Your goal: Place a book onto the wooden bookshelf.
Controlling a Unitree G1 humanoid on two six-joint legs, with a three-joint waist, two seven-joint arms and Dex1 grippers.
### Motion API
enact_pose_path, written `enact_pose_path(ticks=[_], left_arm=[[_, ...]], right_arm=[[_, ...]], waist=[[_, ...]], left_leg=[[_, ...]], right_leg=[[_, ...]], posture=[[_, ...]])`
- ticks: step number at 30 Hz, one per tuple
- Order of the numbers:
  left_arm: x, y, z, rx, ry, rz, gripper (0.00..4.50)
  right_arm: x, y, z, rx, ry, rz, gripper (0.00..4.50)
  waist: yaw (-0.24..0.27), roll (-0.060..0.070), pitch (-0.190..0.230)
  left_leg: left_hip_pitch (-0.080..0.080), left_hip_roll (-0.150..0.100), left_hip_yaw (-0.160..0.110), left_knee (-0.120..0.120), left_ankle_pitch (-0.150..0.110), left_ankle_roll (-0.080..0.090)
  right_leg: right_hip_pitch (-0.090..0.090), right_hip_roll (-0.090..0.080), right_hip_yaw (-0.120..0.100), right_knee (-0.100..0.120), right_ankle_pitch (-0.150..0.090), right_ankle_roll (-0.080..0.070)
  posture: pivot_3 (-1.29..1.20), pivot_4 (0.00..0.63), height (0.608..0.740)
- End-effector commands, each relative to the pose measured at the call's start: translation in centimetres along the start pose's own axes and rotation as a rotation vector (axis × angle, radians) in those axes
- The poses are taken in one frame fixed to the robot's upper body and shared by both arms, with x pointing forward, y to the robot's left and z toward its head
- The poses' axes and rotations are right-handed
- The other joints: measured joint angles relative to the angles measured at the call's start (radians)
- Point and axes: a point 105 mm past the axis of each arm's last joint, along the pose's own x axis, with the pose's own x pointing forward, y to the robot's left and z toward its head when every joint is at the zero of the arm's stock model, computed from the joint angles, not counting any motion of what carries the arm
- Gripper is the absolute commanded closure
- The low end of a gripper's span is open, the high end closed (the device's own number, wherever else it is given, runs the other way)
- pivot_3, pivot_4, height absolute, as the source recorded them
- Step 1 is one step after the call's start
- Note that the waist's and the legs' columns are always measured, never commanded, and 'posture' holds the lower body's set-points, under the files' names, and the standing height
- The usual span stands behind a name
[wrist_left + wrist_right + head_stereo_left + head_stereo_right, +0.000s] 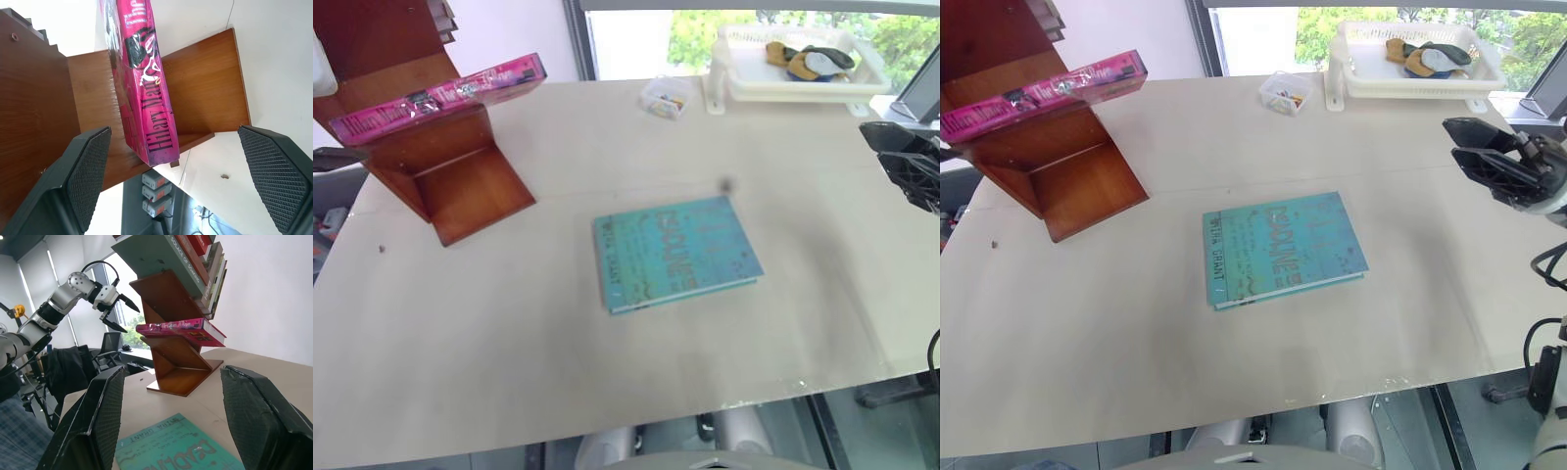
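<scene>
Magenta book (440, 95) — reddish-brown bookshelf (445, 157) — teal book (675, 252).

A pale beige table (1136, 333) carries a teal book (1281, 248) lying flat near its middle. At ten o'clock stands the wooden bookshelf (1058, 166), a pink book (1043, 93) lying on its slanted board. At one o'clock sit a small clear box (1285, 93) and a white plastic tray (1410, 83).

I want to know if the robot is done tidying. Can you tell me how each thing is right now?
pink book: lying flat on a shelf, let go.
wooden bookshelf: standing on the table, holding books.
teal book: flat on the table, closed.
white tray: on the table, cloths inside.
left gripper: open, holding nothing.
right gripper: open, holding nothing.
</scene>
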Motion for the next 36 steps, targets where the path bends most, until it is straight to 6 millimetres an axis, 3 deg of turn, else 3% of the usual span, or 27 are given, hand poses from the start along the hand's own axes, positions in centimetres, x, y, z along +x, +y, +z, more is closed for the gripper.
enact_pose_path(ticks=[1,6,11,13,16,20,27,36], left_arm=[[-2.4,1.5,2.0,0.045,-0.095,0.109,0.03],[-2.9,2.8,4.7,0.118,-0.283,0.214,0.03],[-1.5,3.1,7.4,0.156,-0.417,0.217,0.03],[0.1,2.6,8.1,0.167,-0.442,0.187,0.03],[4.2,1.1,9.3,0.186,-0.482,0.139,0.03],[8.8,0.2,11.6,0.258,-0.519,0.186,0.03],[14.8,-1.3,19.2,0.159,-0.744,0.293,0.03],[19.0,-0.8,19.9,0.148,-0.647,0.41,0.03]], right_arm=[[0.3,1.0,1.7,-0.072,-0.014,0.043,1.35],[0.4,1.0,1.8,-0.077,-0.013,0.038,1.35],[0.6,1.0,1.9,-0.082,-0.008,0.031,1.35],[0.5,1.0,2.0,-0.088,-0.008,0.024,1.35],[0.5,1.2,2.0,-0.093,-0.007,0.017,1.35],[0.6,1.3,2.1,-0.098,-0.005,0.006,1.35],[0.8,1.4,2.5,-0.108,0.008,-0.013,1.35],[0.6,1.7,2.9,-0.117,0.032,-0.035,1.35]], waist=[[0.0,0.0,0.0],[0.003,0.0,0.0],[0.004,0.0,0.0],[0.004,0.0,0.0],[0.005,0.001,-0.001],[0.011,0.001,-0.001],[0.027,0.001,-0.002],[0.019,0.0,-0.002]], left_leg=[[0.0,0.0,0.0,0.0,0.0,0.0],[0.0,0.0,0.0,0.0,0.0,0.0],[-0.001,-0.001,0.001,0.006,0.0,0.0],[-0.001,-0.001,0.0,0.008,0.0,0.0],[0.0,-0.001,0.0,0.01,0.0,0.0],[0.0,-0.001,-0.001,0.011,0.0,0.0],[-0.002,-0.002,-0.002,0.012,-0.001,0.001],[-0.001,-0.006,-0.003,0.012,-0.001,0.002]], right_leg=[[0.0,0.0,0.0,0.0,0.0,0.0],[0.0,0.0,0.0,0.0,0.0,0.0],[0.002,0.0,-0.001,0.002,0.0,0.0],[0.002,0.0,-0.002,0.002,0.0,0.0],[0.003,0.0,-0.001,0.002,0.0,0.0],[0.003,0.0,-0.001,0.003,0.001,0.0],[0.002,-0.002,0.0,0.008,0.001,0.0],[0.001,-0.003,0.001,0.009,0.001,0.0]], posture=[[0.0,0.15,0.74],[0.0,0.15,0.74],[0.0,0.15,0.74],[0.0,0.15,0.74],[0.0,0.15,0.74],[0.0,0.15,0.74],[0.0,0.15,0.74],[0.0,0.15,0.74]])
